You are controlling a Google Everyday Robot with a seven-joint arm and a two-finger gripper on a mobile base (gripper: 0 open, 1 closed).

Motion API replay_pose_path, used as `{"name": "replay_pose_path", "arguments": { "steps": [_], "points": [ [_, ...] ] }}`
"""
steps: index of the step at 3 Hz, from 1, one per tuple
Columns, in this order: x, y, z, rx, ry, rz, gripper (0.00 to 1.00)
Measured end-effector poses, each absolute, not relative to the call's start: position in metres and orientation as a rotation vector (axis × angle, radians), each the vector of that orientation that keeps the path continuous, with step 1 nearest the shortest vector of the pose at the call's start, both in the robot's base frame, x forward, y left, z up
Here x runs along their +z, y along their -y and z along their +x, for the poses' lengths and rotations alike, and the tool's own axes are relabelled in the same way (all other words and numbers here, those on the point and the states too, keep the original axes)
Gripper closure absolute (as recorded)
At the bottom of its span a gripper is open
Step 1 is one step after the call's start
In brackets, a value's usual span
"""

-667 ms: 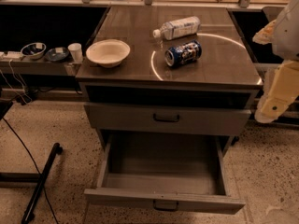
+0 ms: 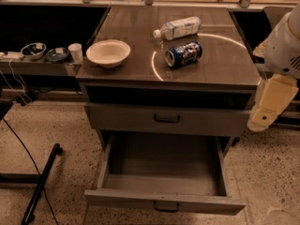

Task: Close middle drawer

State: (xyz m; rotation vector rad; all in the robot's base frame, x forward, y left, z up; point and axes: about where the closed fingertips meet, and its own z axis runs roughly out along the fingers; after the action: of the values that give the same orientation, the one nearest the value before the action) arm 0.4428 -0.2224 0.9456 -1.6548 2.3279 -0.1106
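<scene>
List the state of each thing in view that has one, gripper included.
middle drawer: pulled out, open, nothing inside.
top drawer: shut.
bowl: upright on the cabinet, empty.
water bottle: lying on its side.
can: lying on its side.
gripper: hanging right of the cabinet, apart from both drawers.

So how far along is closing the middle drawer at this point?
Done: nothing yet. The middle drawer is pulled far out, and its inside looks bare. In hand: the gripper hangs just right of the closed top drawer, above the open drawer's front and not touching it. Left: bring the gripper to that front and push the drawer all the way in.
</scene>
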Motion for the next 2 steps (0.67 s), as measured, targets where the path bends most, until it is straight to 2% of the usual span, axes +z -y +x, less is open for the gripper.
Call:
{"name": "replay_pose_path", "arguments": {
  "steps": [2],
  "points": [
    [0.825, 0.22, 0.398, 0.084, -2.287, -1.62, 0.0]
  ]
}}
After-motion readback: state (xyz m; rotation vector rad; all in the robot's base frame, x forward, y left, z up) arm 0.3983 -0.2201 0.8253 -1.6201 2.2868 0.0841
